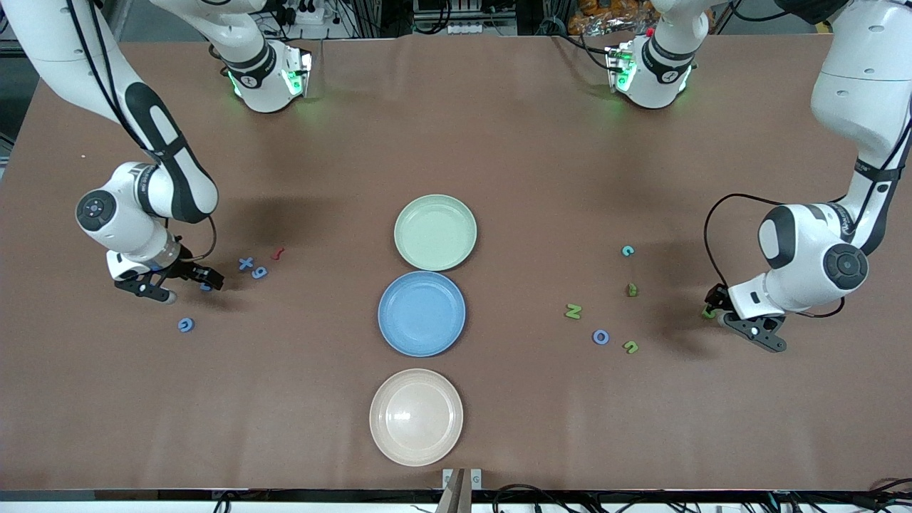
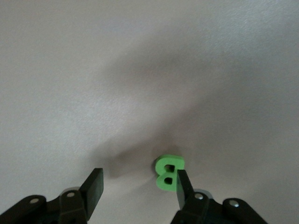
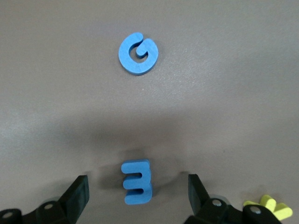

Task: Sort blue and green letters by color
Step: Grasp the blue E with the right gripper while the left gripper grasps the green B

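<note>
My right gripper [image 1: 187, 283] [image 3: 138, 189] is low over the table at the right arm's end, open, with a blue E [image 3: 137, 182] [image 1: 206, 287] lying between its fingers, touching neither. A blue G [image 3: 138, 53] [image 1: 186, 325] lies nearer the front camera; a blue X [image 1: 246, 263] and 9 [image 1: 259, 272] lie toward the plates. My left gripper [image 1: 721, 313] [image 2: 138, 184] is low at the left arm's end, open, with a green B [image 2: 168, 172] [image 1: 708, 312] lying flat by one finger [image 2: 182, 186]. A green N [image 1: 573, 311], a blue O [image 1: 600, 337] and a green u [image 1: 630, 347] lie between it and the plates.
Down the table's middle stand a green plate [image 1: 435, 232], a blue plate [image 1: 422, 313] and a pale pink plate [image 1: 416, 417]. A red piece [image 1: 278, 252] lies by the X, and a yellow K [image 3: 271, 207] beside my right gripper. A teal c [image 1: 628, 250] and a small green piece [image 1: 632, 289] lie farther from the camera than the N.
</note>
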### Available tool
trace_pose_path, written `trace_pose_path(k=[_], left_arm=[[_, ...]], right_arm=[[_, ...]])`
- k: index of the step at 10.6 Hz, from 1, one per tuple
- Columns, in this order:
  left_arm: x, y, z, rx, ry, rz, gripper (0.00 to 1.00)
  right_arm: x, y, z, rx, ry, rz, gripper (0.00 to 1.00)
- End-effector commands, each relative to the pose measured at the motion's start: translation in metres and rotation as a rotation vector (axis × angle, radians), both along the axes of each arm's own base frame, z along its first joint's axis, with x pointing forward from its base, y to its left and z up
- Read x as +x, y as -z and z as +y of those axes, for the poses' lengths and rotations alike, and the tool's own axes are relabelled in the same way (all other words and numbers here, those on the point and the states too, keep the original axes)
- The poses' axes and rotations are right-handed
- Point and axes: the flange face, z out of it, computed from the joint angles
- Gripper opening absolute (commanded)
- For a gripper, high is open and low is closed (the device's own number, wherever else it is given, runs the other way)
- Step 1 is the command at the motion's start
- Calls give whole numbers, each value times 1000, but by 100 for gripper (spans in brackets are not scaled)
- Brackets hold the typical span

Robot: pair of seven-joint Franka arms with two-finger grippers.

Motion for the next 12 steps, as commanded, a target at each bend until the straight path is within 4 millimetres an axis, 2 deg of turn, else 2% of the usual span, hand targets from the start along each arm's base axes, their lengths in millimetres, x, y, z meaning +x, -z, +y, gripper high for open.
trace_pose_path(k=[1,4,5,7,9,10,12], left_arm=[[3,0,-1,5,6,-5,71],[1,2,-6,3,-15,6,68],[0,3,-7,3,-15,8,68],[-2,6,-8,2,-17,15,64],[-2,6,-8,2,-17,15,64],[-2,6,-9,1,-18,15,64],[-2,5,-13,-1,-32,15,64]], right_arm=[[-2,5,2,11,17,-9,60],[-1,4,1,11,18,-11,8],[-1,5,0,11,21,-9,1],[2,-2,2,14,9,-3,0],[21,-38,11,34,3,20,0],[34,-54,26,47,23,46,0],[62,-85,75,69,89,35,0]])
